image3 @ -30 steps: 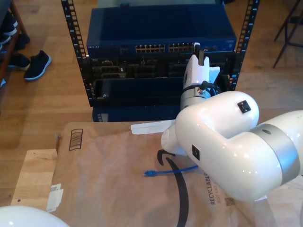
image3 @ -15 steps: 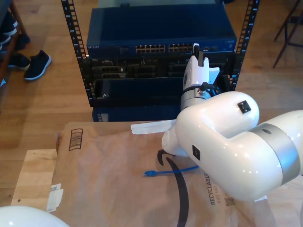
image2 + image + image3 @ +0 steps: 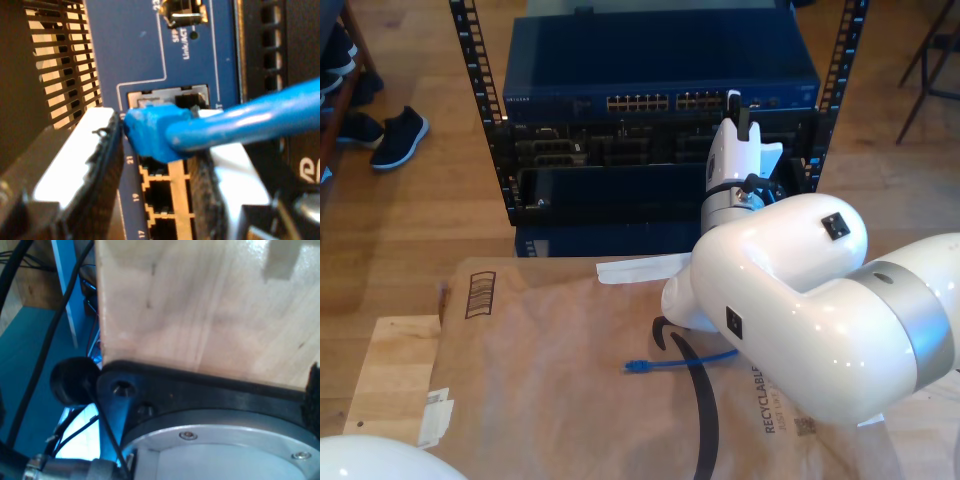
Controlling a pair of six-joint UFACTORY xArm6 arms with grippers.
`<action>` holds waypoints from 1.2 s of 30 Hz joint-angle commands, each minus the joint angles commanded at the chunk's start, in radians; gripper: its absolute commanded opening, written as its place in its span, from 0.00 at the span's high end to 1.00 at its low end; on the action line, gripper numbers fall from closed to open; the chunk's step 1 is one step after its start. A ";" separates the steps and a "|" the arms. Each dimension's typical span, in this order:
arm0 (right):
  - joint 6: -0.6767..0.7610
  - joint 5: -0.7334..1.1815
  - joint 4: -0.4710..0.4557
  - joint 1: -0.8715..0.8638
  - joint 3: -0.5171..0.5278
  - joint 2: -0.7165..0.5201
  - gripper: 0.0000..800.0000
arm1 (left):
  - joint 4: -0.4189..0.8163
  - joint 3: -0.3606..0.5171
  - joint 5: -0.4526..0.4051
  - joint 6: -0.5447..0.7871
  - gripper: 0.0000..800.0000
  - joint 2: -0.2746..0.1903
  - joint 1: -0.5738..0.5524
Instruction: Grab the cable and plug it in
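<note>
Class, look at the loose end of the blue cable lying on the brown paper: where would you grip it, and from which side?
Grip the cable just behind its free plug, coming straight down from above. It lies flat on the brown paper, running across the exterior view, so jaws should close across it.

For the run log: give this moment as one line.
second pincer: shut on cable | plug: at switch port, not seated | far end: on paper
</note>
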 joint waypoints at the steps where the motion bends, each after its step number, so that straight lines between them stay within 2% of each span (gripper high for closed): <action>1: 0.000 0.000 0.000 0.000 0.000 0.000 0.74 | -0.002 0.000 0.000 0.000 0.00 0.000 0.000; 4: 0.002 -0.003 0.000 0.000 0.002 0.000 0.80 | -0.002 0.000 0.000 0.000 0.00 0.000 0.000; 7: 0.005 -0.009 0.003 0.000 0.003 0.000 0.93 | 0.000 0.000 0.000 0.000 0.00 0.000 0.000; 11: 0.005 -0.012 0.003 0.000 0.002 0.000 1.00 | -0.002 0.000 0.000 0.000 0.00 0.000 0.000; 20: 0.002 0.005 0.005 0.000 -0.034 0.003 1.00 | -0.002 0.000 0.000 0.000 0.00 0.000 0.000; 31: 0.008 0.003 0.005 -0.012 -0.014 0.003 1.00 | -0.002 0.000 0.000 0.000 0.00 0.000 0.000; 34: 0.026 0.002 -0.003 -0.011 -0.009 0.002 0.95 | -0.002 0.000 0.000 0.000 0.00 0.000 0.000; 36: 0.028 0.000 -0.003 -0.012 0.008 -0.002 0.88 | -0.002 0.000 0.000 0.000 0.00 0.000 0.000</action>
